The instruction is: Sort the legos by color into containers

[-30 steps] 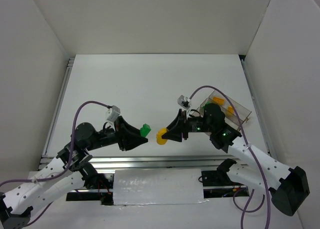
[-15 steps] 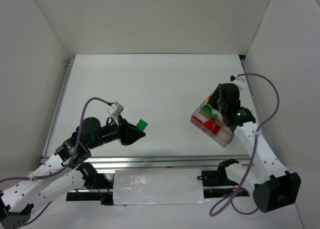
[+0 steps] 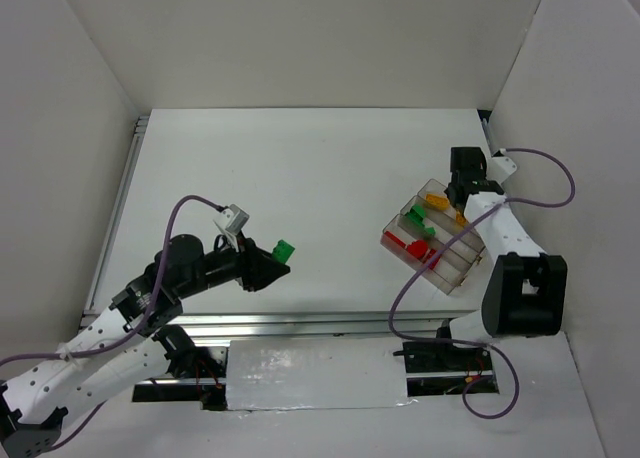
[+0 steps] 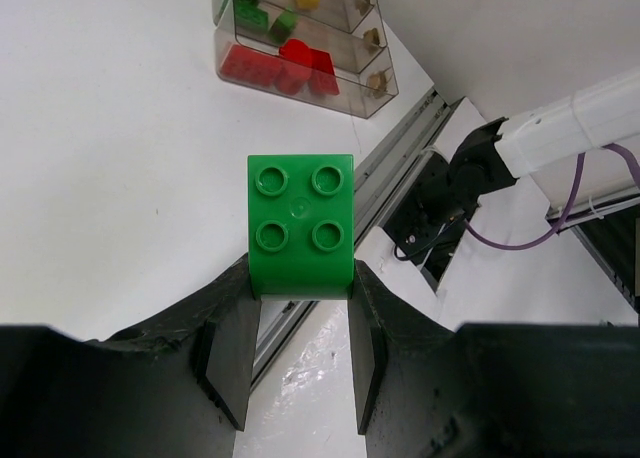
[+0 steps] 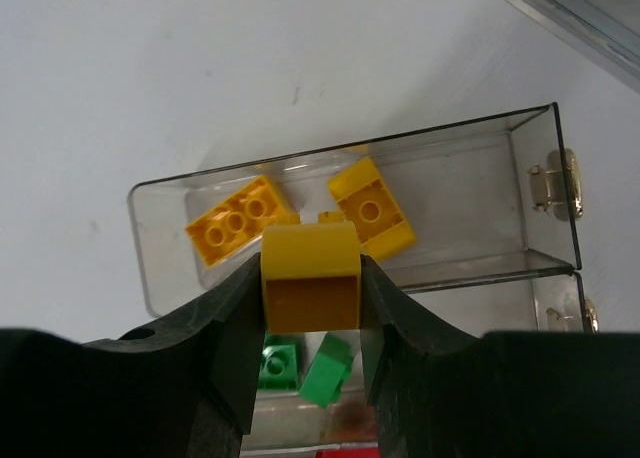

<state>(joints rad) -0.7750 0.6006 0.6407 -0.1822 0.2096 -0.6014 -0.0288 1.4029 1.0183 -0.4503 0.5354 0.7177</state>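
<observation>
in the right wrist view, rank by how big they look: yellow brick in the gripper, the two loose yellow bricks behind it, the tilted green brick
1. held yellow brick, though it is nearest the camera.
2. left loose yellow brick and right loose yellow brick, about alike.
3. tilted green brick.

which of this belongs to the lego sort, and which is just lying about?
Job:
- green brick in left gripper
- yellow brick in right gripper
- clear three-compartment tray
- sorted bricks inside

Just there:
- purple cables
- aluminium rail
- foil-covered panel
</observation>
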